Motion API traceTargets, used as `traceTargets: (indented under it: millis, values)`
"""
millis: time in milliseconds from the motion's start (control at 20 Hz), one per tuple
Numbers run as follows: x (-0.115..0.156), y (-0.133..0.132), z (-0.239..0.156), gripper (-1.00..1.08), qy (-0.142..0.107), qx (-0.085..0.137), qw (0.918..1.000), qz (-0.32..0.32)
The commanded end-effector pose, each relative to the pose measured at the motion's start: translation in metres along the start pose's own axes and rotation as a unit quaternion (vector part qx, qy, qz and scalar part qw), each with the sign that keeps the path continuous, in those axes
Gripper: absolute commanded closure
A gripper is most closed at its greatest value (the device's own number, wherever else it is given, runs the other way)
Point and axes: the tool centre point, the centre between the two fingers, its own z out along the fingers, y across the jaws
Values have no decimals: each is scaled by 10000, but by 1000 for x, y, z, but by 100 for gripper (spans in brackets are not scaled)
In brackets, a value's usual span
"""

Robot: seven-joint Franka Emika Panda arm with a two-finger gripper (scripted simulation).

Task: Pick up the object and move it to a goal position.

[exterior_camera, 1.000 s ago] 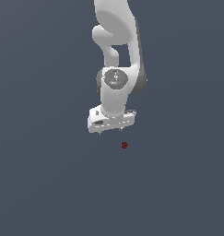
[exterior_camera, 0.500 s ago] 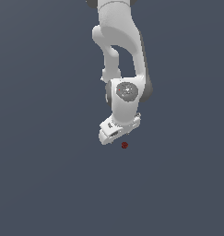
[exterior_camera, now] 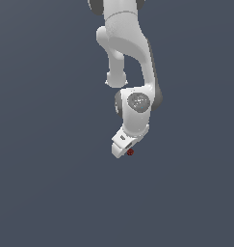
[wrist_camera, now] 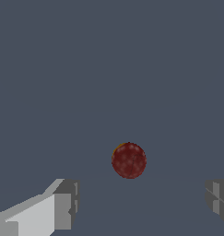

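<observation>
The object is a tiny dark red ball (exterior_camera: 130,152) with a mottled surface, lying on the plain grey-blue floor. My white gripper (exterior_camera: 123,148) has come down right beside it, its hand partly covering the ball's side in the exterior view. In the wrist view the ball (wrist_camera: 128,160) lies between and a little beyond my two grey fingertips (wrist_camera: 67,203), which stand far apart. My gripper (wrist_camera: 141,205) is open and nothing is held. No goal marker shows in either view.
The white arm (exterior_camera: 130,72) reaches down from the top of the exterior view. Only the flat grey-blue floor (exterior_camera: 51,183) surrounds the ball.
The arm has lowered and the hand has turned and swung down toward the ball, from above and to its left to right beside it. The ball has not moved.
</observation>
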Motion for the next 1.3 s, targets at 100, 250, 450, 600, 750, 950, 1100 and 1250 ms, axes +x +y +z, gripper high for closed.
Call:
traceTargets:
  millis: [100, 250, 450, 600, 750, 950, 1100, 1250]
  values:
    - [4, -2, 3, -92, 24, 8, 9999, -145]
    - [3, -2, 3, -92, 19, 8, 9999, -123]
    - [3, -2, 12, -92, 20, 8, 9999, -127]
    - [3, -3, 27, -92, 21, 8, 9999, -138]
    - [3, -4, 43, -92, 23, 8, 9999, -148]
    - [3, -3, 53, -92, 24, 8, 9999, -151]
    - [4, -3, 53, 108, 24, 8, 9999, -151]
    - [4, -3, 53, 108, 24, 8, 9999, -151]
